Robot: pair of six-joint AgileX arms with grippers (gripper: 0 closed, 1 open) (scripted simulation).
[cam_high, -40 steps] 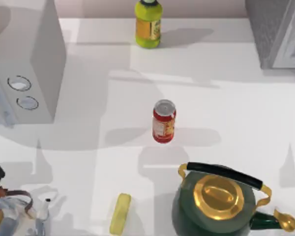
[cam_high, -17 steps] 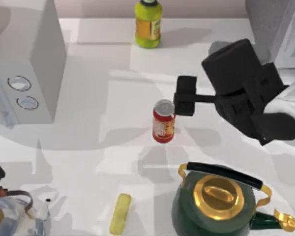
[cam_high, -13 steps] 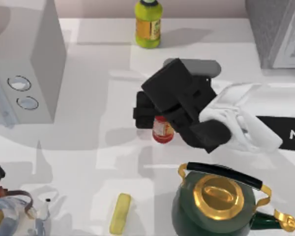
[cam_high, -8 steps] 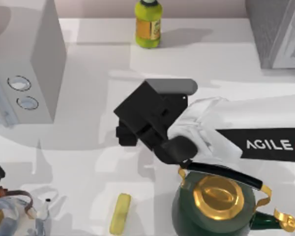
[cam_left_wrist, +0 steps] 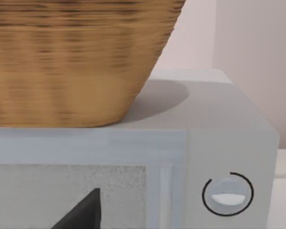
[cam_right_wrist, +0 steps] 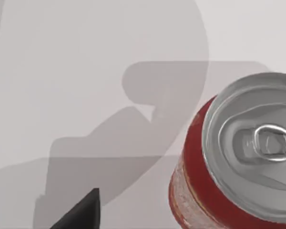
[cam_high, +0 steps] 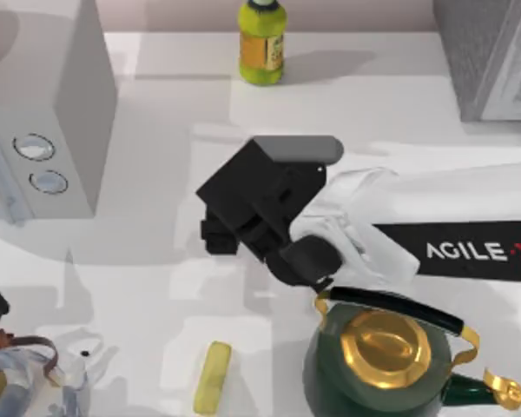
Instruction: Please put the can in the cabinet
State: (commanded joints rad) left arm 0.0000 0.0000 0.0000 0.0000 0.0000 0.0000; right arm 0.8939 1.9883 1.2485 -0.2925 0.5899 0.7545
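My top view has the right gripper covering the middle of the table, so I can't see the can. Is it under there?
Observer: Yes. In the right wrist view the can stands upright on the table, silver top towards the camera, below the right gripper.
Operator: Any dent or tilt?
Observer: None that shows: the rim is round, the tab lies flat and the red side looks smooth.
Operator: And the left arm?
Observer: It is parked at the table's left. Its wrist view faces the front of the white box, with a wicker basket standing on top.
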